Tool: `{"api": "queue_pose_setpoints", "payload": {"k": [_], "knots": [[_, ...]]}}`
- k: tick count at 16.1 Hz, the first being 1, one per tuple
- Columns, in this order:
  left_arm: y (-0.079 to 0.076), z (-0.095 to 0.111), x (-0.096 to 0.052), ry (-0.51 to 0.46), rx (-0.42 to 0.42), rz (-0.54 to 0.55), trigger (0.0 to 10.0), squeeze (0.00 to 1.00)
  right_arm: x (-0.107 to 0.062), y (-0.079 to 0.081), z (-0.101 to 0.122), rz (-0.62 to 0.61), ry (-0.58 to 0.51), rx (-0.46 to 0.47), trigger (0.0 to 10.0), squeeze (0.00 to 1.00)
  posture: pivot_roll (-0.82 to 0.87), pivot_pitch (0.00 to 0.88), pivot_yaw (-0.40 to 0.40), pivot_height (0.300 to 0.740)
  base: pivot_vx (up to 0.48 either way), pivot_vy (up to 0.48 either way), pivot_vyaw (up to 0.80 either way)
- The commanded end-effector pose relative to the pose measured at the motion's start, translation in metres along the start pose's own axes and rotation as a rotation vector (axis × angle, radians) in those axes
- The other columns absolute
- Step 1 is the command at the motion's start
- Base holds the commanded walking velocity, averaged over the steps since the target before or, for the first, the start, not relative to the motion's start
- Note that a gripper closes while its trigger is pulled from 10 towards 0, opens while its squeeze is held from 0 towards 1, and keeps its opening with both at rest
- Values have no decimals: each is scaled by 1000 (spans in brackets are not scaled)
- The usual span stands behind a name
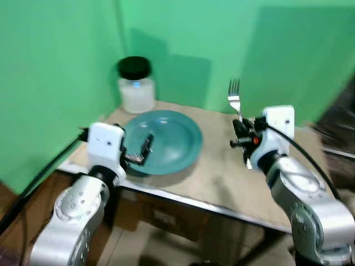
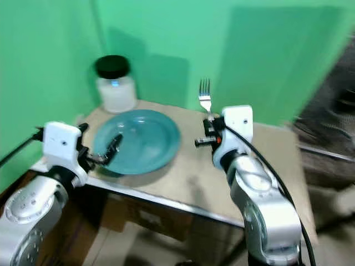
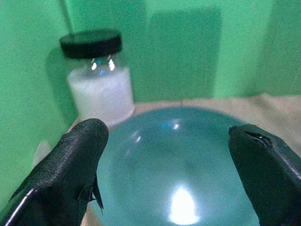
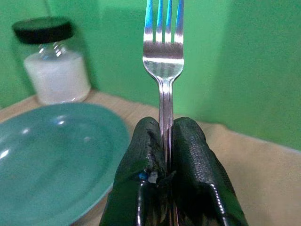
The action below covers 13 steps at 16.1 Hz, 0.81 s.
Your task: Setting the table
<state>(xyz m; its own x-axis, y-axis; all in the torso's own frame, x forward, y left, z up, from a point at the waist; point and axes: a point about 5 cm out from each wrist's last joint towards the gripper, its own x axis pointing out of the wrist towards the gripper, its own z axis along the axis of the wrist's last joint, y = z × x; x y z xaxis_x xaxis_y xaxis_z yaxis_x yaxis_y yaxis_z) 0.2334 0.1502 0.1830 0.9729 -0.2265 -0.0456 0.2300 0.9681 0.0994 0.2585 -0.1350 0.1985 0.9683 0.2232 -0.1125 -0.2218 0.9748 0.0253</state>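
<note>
Holding a silver metal fork (image 4: 162,70) upright, my right gripper (image 4: 163,141) has its two black fingers pressed tight on the handle, tines up, above the beige tabletop (image 1: 233,177) just right of the round teal plate (image 1: 172,138). My left gripper (image 3: 167,155) hovers over that plate's near left rim with its fingers spread wide apart. Behind the plate stands a clear glass jar (image 1: 136,88) with a black lid, holding white powder (a salt-like fill). No readable label or writing shows on it.
</note>
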Motion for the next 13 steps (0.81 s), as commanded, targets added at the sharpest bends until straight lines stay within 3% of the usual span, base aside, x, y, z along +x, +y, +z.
{"api": "queue_pose_setpoints", "payload": {"k": [1,13], "knots": [[2,2,3,-9,4,13,10000,0,2,-3,5,-16,-26,-3,10000,0,-130,30,-15,740,0,0,-800],[-2,-2,7,-25,-15,31,10000,0,8,1,7,40,-24,-10,10000,0,-143,0,-41,740,0,0,-782]]}}
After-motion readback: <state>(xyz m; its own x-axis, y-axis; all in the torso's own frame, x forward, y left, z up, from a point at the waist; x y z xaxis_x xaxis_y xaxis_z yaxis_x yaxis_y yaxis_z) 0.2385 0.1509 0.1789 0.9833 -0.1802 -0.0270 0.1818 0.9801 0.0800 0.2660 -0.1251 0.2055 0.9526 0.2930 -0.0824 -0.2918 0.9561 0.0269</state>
